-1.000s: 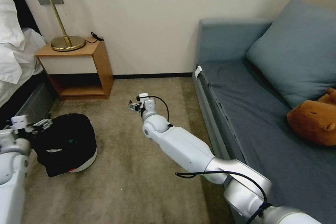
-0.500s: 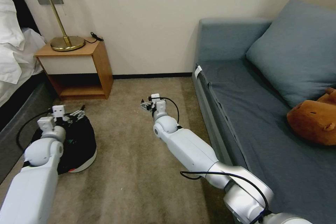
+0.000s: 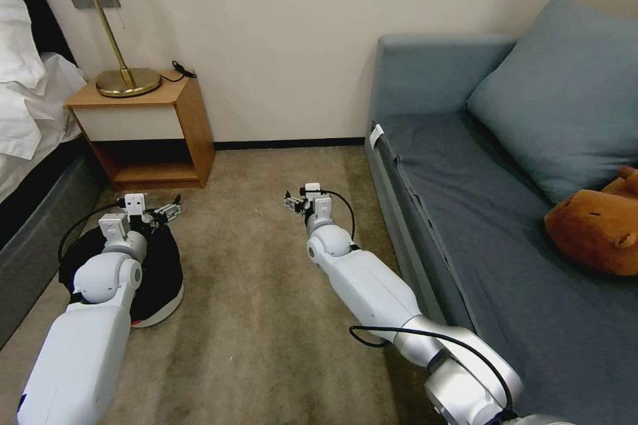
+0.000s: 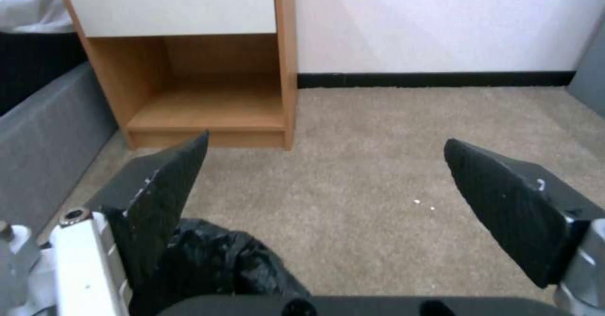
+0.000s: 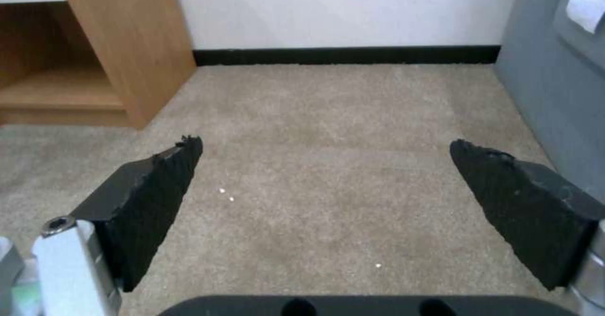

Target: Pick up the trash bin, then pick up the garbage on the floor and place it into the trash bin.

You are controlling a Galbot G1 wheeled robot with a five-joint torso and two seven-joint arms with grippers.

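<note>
One trash bin [image 3: 163,292] sits beneath left gripper [image 3: 167,212].

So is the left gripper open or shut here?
Open: the left gripper has its fingers spread apart above the trash bin.

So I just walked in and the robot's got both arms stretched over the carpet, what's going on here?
The robot is holding its left arm out over the trash bin, which stands on the carpet near the nightstand. Its left gripper hovers open above the bin's far rim, by the black bag lining it, and grips nothing. The right gripper is open too, held out above bare carpet beside the sofa. The bin has not been lifted yet.
</note>
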